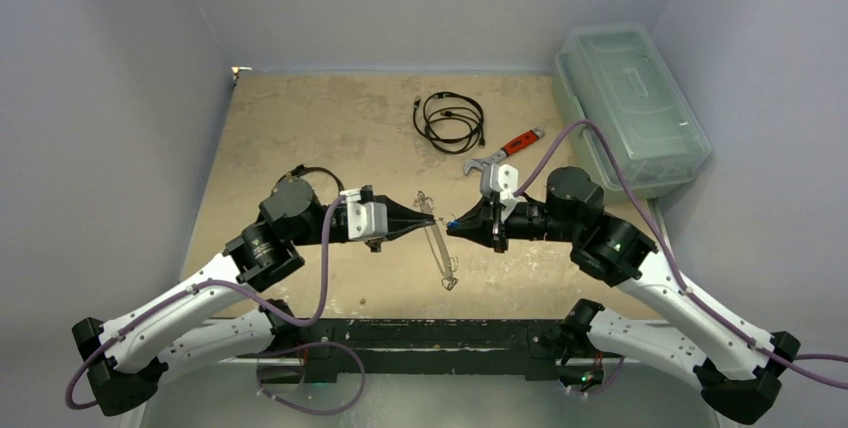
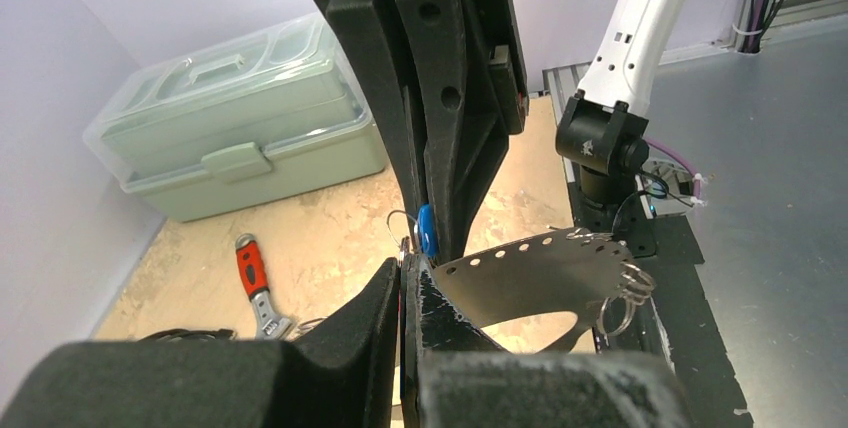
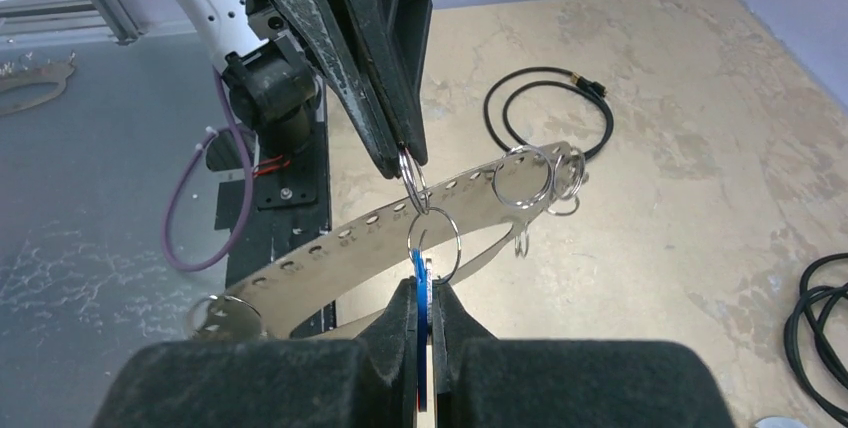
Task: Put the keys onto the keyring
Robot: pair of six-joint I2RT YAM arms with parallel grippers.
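Facing each other tip to tip above the table [image 1: 300,128], the two arms meet at one spot: the left gripper [image 2: 403,273] is pressed together on small wire rings on the keyring [image 3: 330,258], a flat perforated silvery loop whose long axis lies crosswise to the line between the grippers and trails toward the arm bases, while the right gripper [image 3: 425,293] is pinching the blue-headed key [image 3: 420,280] edge-on, its small split ring [image 3: 437,238] poking forward and overlapping the keyring's band just beside the left fingertips! So the target sits straight ahead of the right gripper, the one carrying the key, and I'd judge the next nudge has to line that little ring up with the band. The plain silver key? Can't pick it out. Far right, the pale green toolbox [image 1: 630,108] has its lid down, contents unreadable
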